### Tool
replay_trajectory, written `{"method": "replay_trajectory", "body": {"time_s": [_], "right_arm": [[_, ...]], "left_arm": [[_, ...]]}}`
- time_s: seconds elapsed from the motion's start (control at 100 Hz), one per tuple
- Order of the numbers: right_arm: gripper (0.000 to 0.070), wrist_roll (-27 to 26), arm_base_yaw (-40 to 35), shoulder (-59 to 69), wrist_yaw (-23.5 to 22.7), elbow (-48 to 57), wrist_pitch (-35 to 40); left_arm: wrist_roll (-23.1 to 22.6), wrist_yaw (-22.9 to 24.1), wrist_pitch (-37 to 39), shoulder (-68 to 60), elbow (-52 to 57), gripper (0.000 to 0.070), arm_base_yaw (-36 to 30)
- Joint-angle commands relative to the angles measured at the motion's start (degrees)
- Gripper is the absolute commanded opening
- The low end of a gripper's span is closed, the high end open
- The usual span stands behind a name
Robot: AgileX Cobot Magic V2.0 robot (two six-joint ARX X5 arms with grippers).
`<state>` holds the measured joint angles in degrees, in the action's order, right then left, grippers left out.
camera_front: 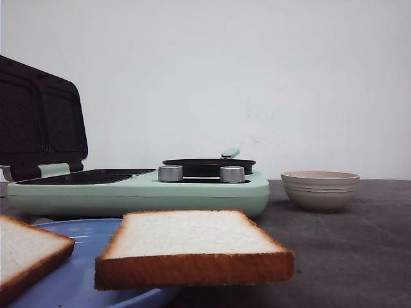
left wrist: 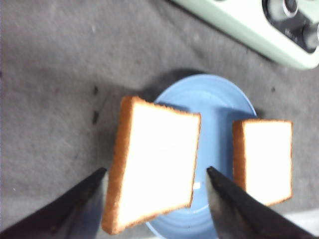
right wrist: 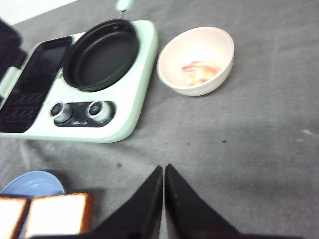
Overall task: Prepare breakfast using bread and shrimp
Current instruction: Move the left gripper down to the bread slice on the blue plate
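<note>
White and soft, so expect the bread (left wrist: 154, 167) to weigh next to nothing, flop a bit and dent under any real squeeze. Better to pinch across two opposite crust edges, where the golden rim is firmer, and go gentle. Both slices parked on the blue plate (left wrist: 219, 104) at the desk's near left corner, one hanging well over the rim, the other (left wrist: 264, 159) just beside it. Left gripper (left wrist: 155, 171) hovering over the overhanging slice with fingers spread wide either side of it, nothing grasped, no contact as far as can be told. Right gripper (right wrist: 164, 169) over bare desk nearer the right, fingers pressed together on nothing. Shrimp (right wrist: 202, 72) sitting in the beige bowl (right wrist: 199, 89) just off the right end of the green cooker (camera_front: 141, 192), toward the desk's far edge; small, curled, probably slippery, so fiddly to nip. Worth noting: front view gives only the bowl's outside, no hint of shrimp, and neither gripper. Only from the right wrist view can the bowl's contents and the empty black pan (right wrist: 102, 55) be seen. Only from the left wrist, the open fingers straddling the slice.
</note>
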<state>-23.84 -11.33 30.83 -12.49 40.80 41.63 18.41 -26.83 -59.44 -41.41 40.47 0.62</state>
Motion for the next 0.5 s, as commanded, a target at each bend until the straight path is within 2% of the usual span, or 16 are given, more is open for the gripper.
{"method": "replay_trajectory", "body": {"time_s": [0.0,0.27,0.39,0.49], "right_arm": [[0.0,0.48,-0.17,0.17,-1.07,0.9,-0.42],[0.0,0.55,-0.17,0.15,-2.58,0.9,-0.42],[0.0,0.87,-0.17,0.15,-2.58,0.9,-0.42],[0.0,0.96,-0.17,0.15,-2.58,0.9,-0.44]], "left_arm": [[-1.92,-0.24,-0.85,-1.27,0.94,0.0367,0.0],[-4.94,0.24,-4.39,-4.61,0.94,0.0369,0.0],[-6.23,0.28,-6.05,-5.73,0.94,0.0484,0.0],[-7.3,0.35,-7.3,-6.6,0.94,0.0516,0.02]]}}
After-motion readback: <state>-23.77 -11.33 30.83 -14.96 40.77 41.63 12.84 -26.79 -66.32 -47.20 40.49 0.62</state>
